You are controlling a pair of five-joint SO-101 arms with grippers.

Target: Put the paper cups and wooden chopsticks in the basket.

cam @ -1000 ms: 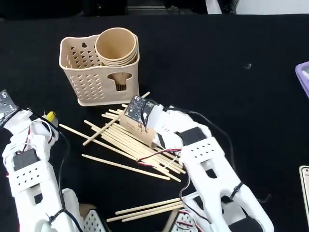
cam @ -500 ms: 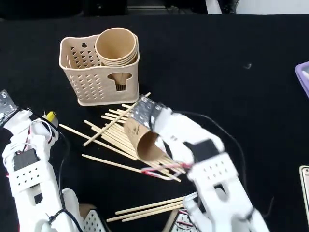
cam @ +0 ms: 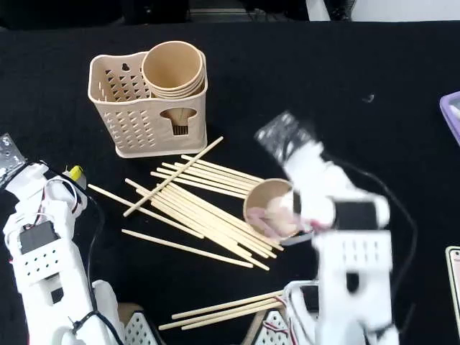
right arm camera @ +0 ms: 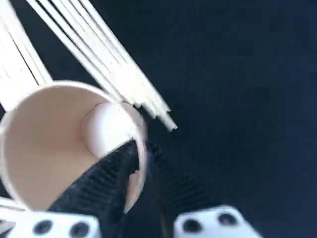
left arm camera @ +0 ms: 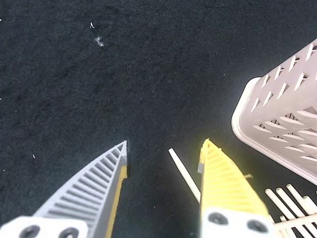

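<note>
A beige slotted basket (cam: 129, 118) stands at the back left with a stack of paper cups (cam: 173, 68) in it. Several wooden chopsticks (cam: 198, 208) lie scattered in front of it, and a few more (cam: 223, 310) near the front edge. My right gripper (right arm camera: 143, 166) is shut on the rim of a paper cup (right arm camera: 59, 139), one finger inside it; the cup (cam: 272, 208) hangs over the right end of the pile. My left gripper (left arm camera: 163, 151) is open near the left table side, with one chopstick end (left arm camera: 184, 173) between its fingers and the basket wall (left arm camera: 282, 124) beside it.
A purple object (cam: 451, 111) sits at the right edge and a pale card (cam: 454, 277) lower right. Black cloth (cam: 345, 86) covers the table, with free room at the back right.
My right arm lifted the paper cup off the chopstick pile and swung it right, turning its mouth up toward the camera. The left arm stayed still.
</note>
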